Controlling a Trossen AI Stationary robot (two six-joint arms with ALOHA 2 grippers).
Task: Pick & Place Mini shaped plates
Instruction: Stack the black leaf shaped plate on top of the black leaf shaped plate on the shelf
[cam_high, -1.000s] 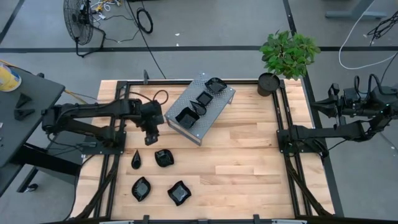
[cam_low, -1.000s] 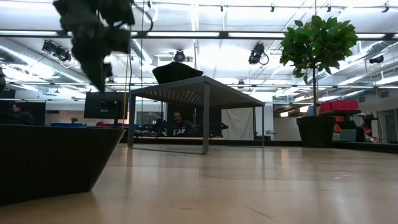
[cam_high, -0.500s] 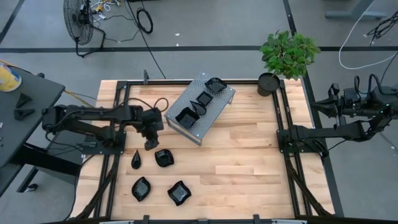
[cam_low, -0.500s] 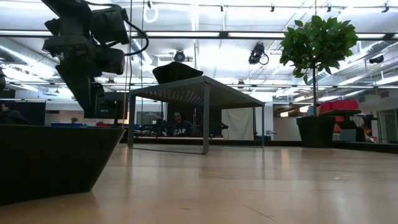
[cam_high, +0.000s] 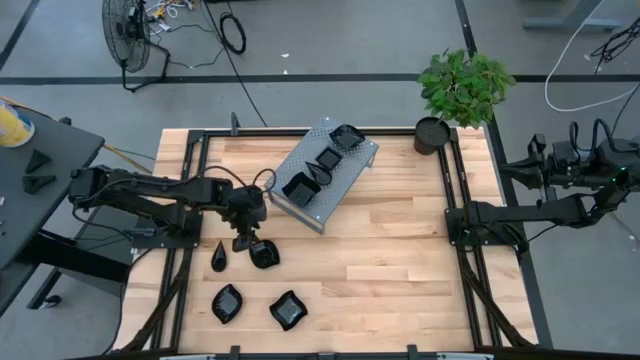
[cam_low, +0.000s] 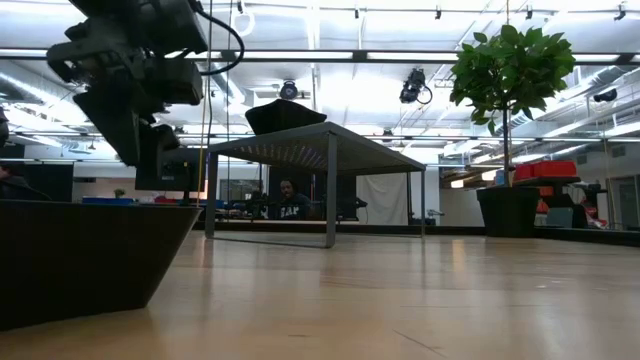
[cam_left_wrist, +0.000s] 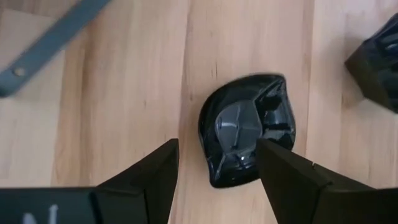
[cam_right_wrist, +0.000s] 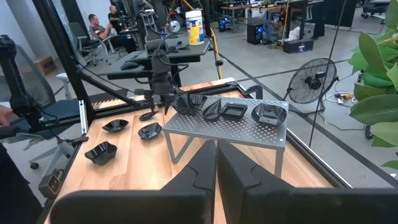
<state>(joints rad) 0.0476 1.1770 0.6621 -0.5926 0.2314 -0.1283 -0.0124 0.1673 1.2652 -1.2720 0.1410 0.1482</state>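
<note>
- The left claw (cam_high: 243, 238) hangs over the table (cam_high: 400, 260), fingers spread wide with nothing between them, right above one plate (cam_left_wrist: 245, 129)
- That plate (cam_high: 263, 253) lies flat on the wood, apart from its neighbours; the teardrop plate (cam_high: 218, 257) is just beside it, and two more, a leaf plate (cam_high: 227, 302) and a wavy plate (cam_high: 287, 310), sit nearer the table's front edge
- Four plates already rest on the grey rack (cam_high: 350, 172): a square plate (cam_high: 299, 187), a teardrop plate (cam_high: 327, 159) and a plate at each end
- The right claw (cam_right_wrist: 216, 163) waits off to the side of the table, fingers pressed together and holding nothing
- Handling, as a guess: the plate looks small, stiff and light, so weight should be no trouble; the gloss suggests a slick surface that could slip out of a shallow pinch
- It has a raised wrinkled rim and a flatter centre, so a rim wall is the likely place to grip, one finger inside the bowl and one outside
- Going by the wrist view, the fingers straddle the plate's near end; closing across the narrow part should hold better than spanning the full width
- If it is ceramic or hard plastic it may chip, so set it down gently on the metal rack
</note>
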